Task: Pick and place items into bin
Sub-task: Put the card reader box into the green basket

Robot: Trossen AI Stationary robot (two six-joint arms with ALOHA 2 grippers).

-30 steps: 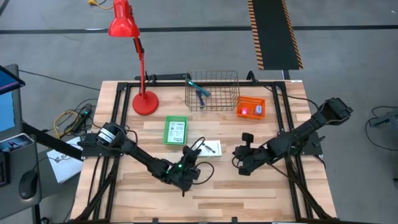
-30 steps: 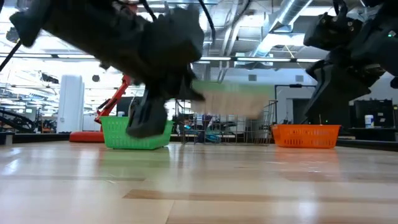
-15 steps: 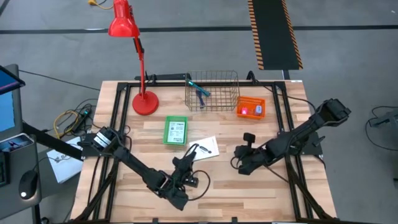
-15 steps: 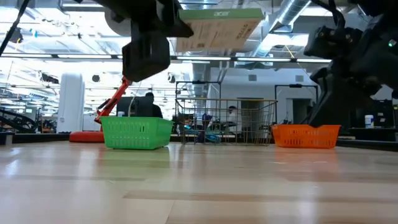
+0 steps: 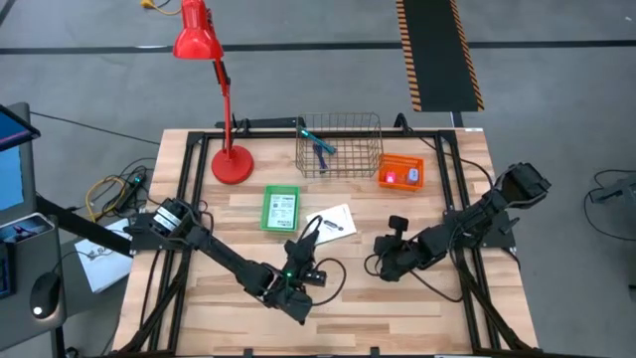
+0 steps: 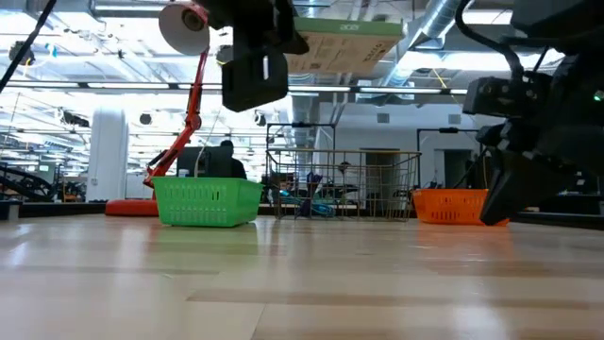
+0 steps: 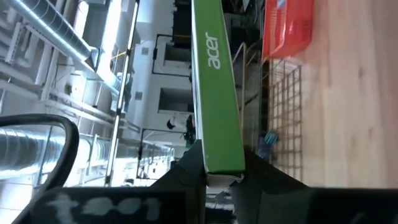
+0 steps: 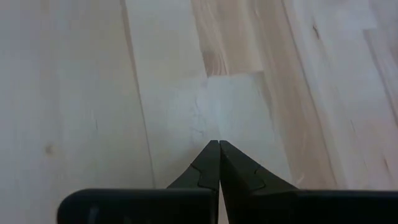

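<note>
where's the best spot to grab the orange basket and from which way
The rim of its long wall facing the arms, from above. The orange basket is open-topped with thin upright walls, so one finger goes inside and one outside; the wire basket crowds its left end. The shut right claw is nearer.

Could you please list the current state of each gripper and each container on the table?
Left gripper: shut on the green-edged card, held above the table.
Right gripper: fingers shut, empty, low over the wood.
Wire basket: upright, a teal tool inside.
Green basket: upright, a card inside.
Orange basket: upright, a small pink thing inside.
</note>
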